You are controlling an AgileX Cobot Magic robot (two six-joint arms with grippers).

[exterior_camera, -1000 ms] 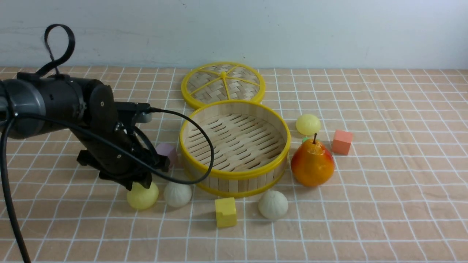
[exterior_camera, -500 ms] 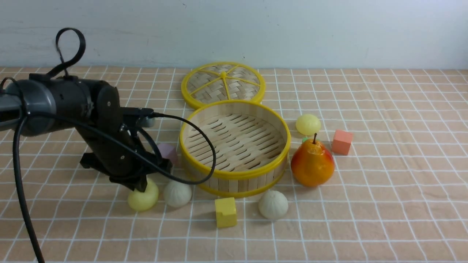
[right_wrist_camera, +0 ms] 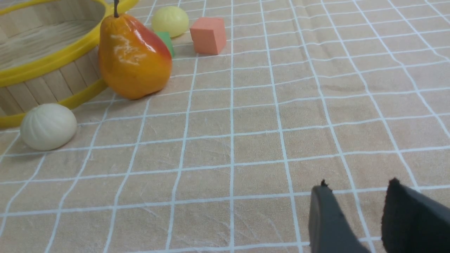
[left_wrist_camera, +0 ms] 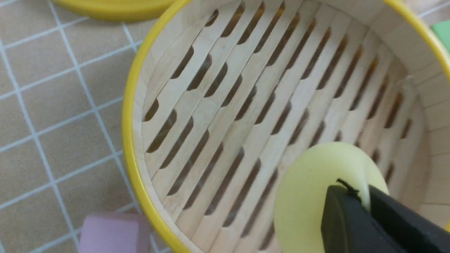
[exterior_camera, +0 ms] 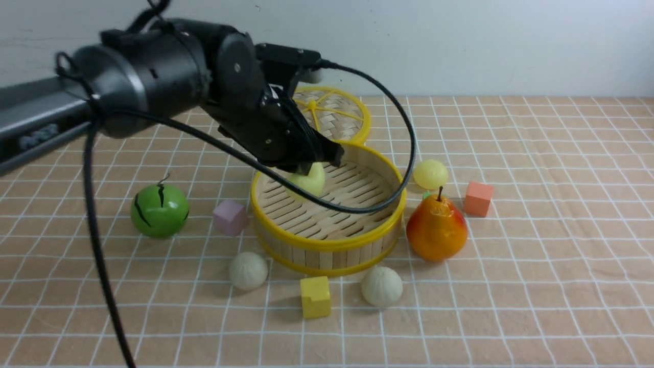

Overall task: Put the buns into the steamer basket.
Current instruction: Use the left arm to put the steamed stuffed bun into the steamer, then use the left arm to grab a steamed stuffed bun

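Note:
My left gripper [exterior_camera: 312,166] is shut on a pale yellow bun [exterior_camera: 306,183], squeezing it flat. It holds the bun well above the slatted floor of the steamer basket [exterior_camera: 327,240]. The left wrist view shows the black fingers pinching this bun [left_wrist_camera: 309,189] over the slats. A second yellow bun [exterior_camera: 430,174] lies to the right of the basket. Two off-white pleated buns [exterior_camera: 248,271] [exterior_camera: 381,286] lie in front of it. My right gripper [right_wrist_camera: 358,186] hangs open over bare cloth, with nothing between its fingers.
The woven lid [exterior_camera: 337,115] lies behind the basket. A green watermelon ball [exterior_camera: 159,210] and a purple cube [exterior_camera: 231,217] are at its left. A yellow cube [exterior_camera: 315,296] is in front. A pear [exterior_camera: 437,229] and an orange cube [exterior_camera: 479,198] are at its right.
My left gripper closed on the yellow bun in front-left of the basket, lifted it, and carried it up and right over the basket. The watermelon ball is now uncovered.

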